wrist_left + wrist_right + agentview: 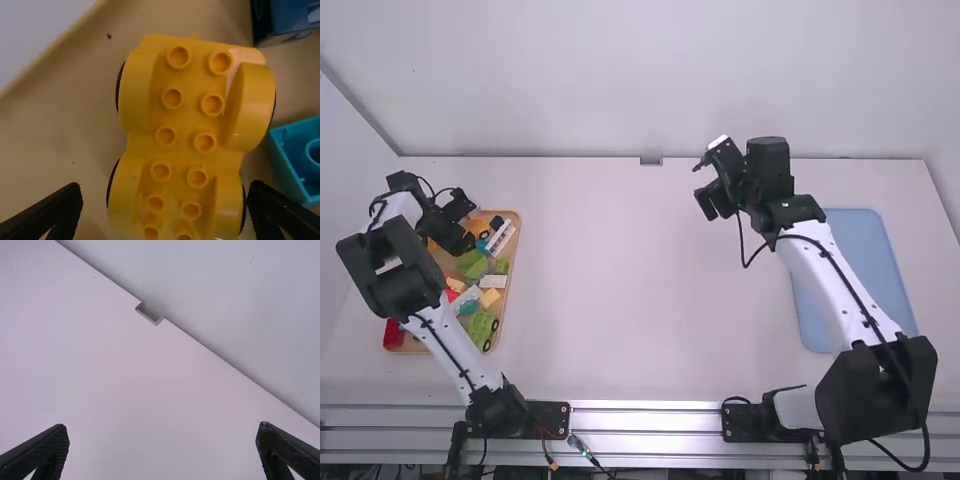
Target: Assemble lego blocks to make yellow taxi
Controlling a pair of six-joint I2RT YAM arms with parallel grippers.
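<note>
My left gripper is over the far end of the wooden tray, close to the orange-yellow car base. In the left wrist view the yellow wheeled base lies studs up, and the open fingers of my left gripper stand on either side of its near end, with gaps visible. My right gripper hangs above the far middle-right of the table; in the right wrist view, the right gripper is wide open with only table surface between its fingers.
The wooden tray at the left holds green, white, teal, red and tan blocks. A teal block and a dark blue block lie beside the base. A blue tray lies at the right, partly behind the right arm.
</note>
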